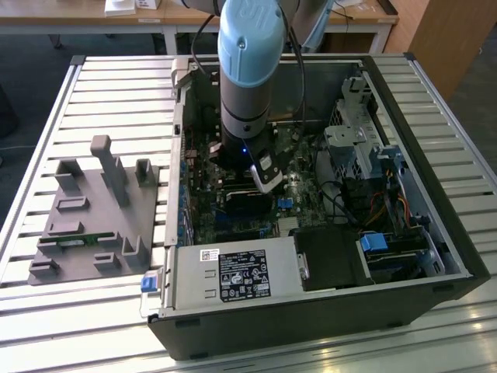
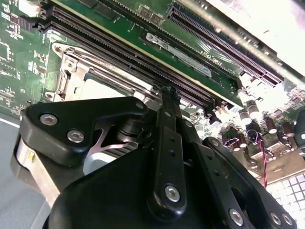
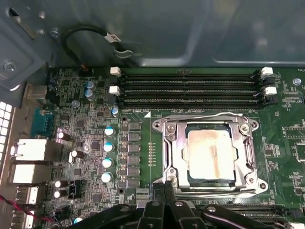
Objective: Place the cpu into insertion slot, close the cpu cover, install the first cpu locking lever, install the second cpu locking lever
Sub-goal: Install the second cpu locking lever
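Small silver-grey square cpu (image 3: 210, 153) is seated in the black-rimmed insertion slot (image 3: 212, 183) with the silver frame cpu cover (image 3: 174, 152) down over it, just beyond the empty, clenched black gripper (image 3: 164, 187); whether the levers are latched cannot be told.

Chip (image 3: 211, 151) in the socket (image 3: 177, 177) under the cover frame (image 3: 174, 151), beside the long memory slots (image 3: 188, 88).

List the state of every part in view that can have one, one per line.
cpu: seated in the insertion slot, metal top showing.
insertion slot: occupied by the cpu.
cpu cover: lying flat around the cpu, closed.
gripper: low over the board at the socket's edge, holding nothing that shows.
memory slots: all four bare, no modules.
computer case: side open, board exposed.
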